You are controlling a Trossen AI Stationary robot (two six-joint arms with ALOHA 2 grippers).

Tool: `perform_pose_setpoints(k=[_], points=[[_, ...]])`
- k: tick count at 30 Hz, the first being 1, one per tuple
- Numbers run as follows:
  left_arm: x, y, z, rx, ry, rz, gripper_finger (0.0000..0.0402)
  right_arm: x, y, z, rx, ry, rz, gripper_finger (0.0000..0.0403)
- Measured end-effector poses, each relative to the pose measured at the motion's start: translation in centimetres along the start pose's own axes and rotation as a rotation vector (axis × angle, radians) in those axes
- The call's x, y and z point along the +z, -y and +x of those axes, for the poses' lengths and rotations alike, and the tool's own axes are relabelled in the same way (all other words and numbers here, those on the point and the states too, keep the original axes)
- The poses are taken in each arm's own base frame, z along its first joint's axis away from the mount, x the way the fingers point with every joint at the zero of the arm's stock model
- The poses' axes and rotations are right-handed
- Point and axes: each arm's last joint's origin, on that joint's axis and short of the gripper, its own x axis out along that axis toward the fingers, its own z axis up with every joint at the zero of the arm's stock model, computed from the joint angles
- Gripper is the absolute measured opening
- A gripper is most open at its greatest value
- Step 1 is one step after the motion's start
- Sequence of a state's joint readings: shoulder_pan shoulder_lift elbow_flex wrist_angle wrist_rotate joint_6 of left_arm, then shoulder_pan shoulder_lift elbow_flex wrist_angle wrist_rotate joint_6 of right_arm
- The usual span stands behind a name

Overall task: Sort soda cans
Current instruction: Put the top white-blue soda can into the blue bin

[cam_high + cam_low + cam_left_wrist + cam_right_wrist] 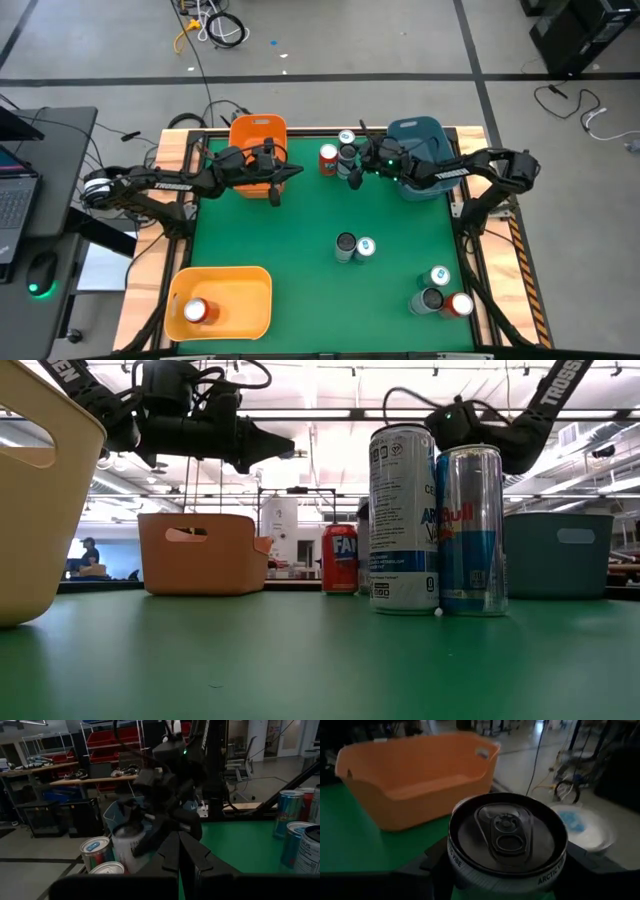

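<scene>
Right gripper (356, 172) is set down over an upright dark can (507, 837) in the far-edge cluster, between orange bin (257, 137) and blue bin (415, 140); the can's long axis stands vertical between the part-closed fingers, firm contact not confirmed. Left gripper (275, 190), fingers shut and empty, waits beside the orange bin. Nine cans counted: three at far edge, two at tabletop centre, three at near right corner, one red in yellow bin (235, 290).
</scene>
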State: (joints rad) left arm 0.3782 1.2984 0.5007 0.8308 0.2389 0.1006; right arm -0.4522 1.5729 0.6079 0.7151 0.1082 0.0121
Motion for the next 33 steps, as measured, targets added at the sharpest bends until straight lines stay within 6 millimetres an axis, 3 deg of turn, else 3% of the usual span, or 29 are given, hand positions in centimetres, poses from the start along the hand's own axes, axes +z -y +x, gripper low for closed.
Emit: perform_pose_setpoints(k=[7,15,20,24,33], points=[[0.0,0.0,0.0,0.0,-0.001,0.0,0.0002,2.7,0.4,-1.9,-0.055,0.089,-0.031,0.0239],[-0.2,0.0,0.0,-0.002,-0.015,-0.004,0.0002,6.1,1.7,-7.1,-0.341,0.087,-0.05,0.0239],[-0.1,0.0,0.0,-0.002,-0.015,-0.004,0.0002,7.1,2.8,-10.0,-0.468,0.078,-0.012,0.0239],[-0.1,0.0,0.0,-0.003,-0.014,-0.004,0.0002,6.6,3.9,-10.9,-0.565,0.043,0.035,0.0239],[-0.1,0.1,0.0,-0.003,-0.014,-0.009,0.0002,2.6,7.9,-10.4,-0.697,-0.058,0.235,0.0239]])
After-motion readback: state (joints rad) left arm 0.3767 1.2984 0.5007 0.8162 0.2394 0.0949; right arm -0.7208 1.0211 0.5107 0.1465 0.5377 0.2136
